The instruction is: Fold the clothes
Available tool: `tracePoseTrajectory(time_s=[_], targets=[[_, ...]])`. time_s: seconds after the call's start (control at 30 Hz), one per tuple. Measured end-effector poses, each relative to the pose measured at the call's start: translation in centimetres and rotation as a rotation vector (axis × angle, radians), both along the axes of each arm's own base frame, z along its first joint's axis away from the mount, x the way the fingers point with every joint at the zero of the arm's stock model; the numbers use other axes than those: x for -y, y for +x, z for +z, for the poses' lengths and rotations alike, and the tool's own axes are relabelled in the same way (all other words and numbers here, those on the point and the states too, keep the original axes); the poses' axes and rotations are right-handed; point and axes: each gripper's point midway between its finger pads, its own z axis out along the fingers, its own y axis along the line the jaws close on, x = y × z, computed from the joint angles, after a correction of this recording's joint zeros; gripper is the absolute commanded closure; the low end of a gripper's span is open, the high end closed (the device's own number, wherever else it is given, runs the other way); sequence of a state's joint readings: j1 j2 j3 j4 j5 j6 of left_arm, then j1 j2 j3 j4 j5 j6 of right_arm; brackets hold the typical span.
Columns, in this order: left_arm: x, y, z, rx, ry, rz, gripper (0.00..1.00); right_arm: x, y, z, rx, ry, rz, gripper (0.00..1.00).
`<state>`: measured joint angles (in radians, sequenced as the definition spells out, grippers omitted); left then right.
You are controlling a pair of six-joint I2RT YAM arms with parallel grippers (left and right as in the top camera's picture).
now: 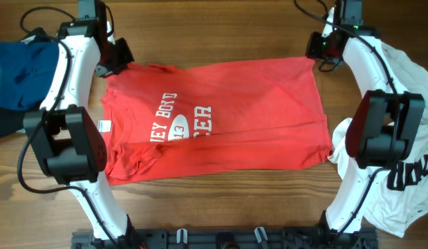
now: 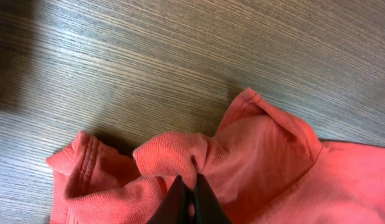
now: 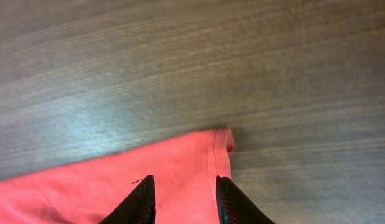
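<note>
A red T-shirt (image 1: 220, 117) with white lettering lies spread across the middle of the table, lettering toward the left. My left gripper (image 1: 119, 61) is at the shirt's far left corner. In the left wrist view it (image 2: 190, 185) is shut on a bunched fold of the red fabric (image 2: 273, 162) near a sleeve. My right gripper (image 1: 317, 54) is at the far right corner. In the right wrist view it (image 3: 183, 186) stands open, fingers either side of the flat red hem corner (image 3: 180, 155), gripping nothing.
A blue and dark pile of clothes (image 1: 20, 72) lies at the left edge. A white shirt with black lettering (image 1: 407, 173) is heaped at the right, under the right arm. Bare wooden table (image 1: 220, 28) shows beyond the red shirt's far edge.
</note>
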<state>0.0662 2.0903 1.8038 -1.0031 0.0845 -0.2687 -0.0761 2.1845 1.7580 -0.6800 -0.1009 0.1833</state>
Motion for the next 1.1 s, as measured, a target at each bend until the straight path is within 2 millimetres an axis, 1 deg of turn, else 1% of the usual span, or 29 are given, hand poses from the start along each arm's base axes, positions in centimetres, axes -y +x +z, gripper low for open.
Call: tracePoseTrajectory(time_s=[0.07, 0.13, 0.23, 0.37, 0.43, 0.47, 0.57, 0.6, 0.83, 0.93, 0.97, 1.07, 1.1], targets=[[0.0, 0.0, 0.0, 0.0, 0.0, 0.0, 0.96, 0.1, 0.4, -0.7, 0.003, 0.011, -0.023, 0.64], [0.0, 0.0, 0.0, 0.0, 0.0, 0.0, 0.96, 0.1, 0.6, -2.2, -0.011, 0.02, -0.039, 0.64], [0.0, 0.0, 0.0, 0.0, 0.0, 0.0, 0.96, 0.1, 0.4, -4.5, -0.051, 0.031, -0.059, 0.64], [0.0, 0.0, 0.0, 0.0, 0.0, 0.0, 0.96, 0.1, 0.2, -5.7, -0.074, 0.034, -0.063, 0.64], [0.0, 0.0, 0.0, 0.0, 0.0, 0.0, 0.96, 0.1, 0.3, -5.8, -0.069, 0.034, -0.066, 0.72], [0.0, 0.0, 0.0, 0.0, 0.0, 0.0, 0.96, 0.1, 0.4, -5.8, -0.068, 0.036, -0.068, 0.82], [0.0, 0.0, 0.0, 0.0, 0.0, 0.0, 0.96, 0.1, 0.4, -6.0, -0.071, 0.04, -0.076, 0.94], [0.0, 0.0, 0.0, 0.0, -0.001, 0.003, 0.96, 0.1, 0.4, -6.1, -0.072, 0.039, -0.074, 0.96], [0.0, 0.0, 0.0, -0.001, -0.005, 0.015, 0.96, 0.1, 0.2, -6.2, -0.081, 0.038, -0.071, 0.96], [0.0, 0.0, 0.0, -0.002, -0.006, 0.019, 0.96, 0.3, -0.4, -6.0, -0.11, 0.019, -0.056, 0.96], [0.0, -0.3, -0.1, -0.013, -0.007, 0.021, 0.96, 0.7, -1.0, -5.8, -0.13, -0.008, -0.062, 0.96], [0.1, -1.0, -0.3, -0.044, -0.007, 0.022, 0.96, 1.6, -2.2, -3.6, -0.154, -0.058, -0.08, 0.95], [0.0, -1.4, -0.4, -0.062, -0.003, 0.023, 0.96, 1.9, -2.7, -2.2, -0.152, -0.078, -0.085, 0.96]])
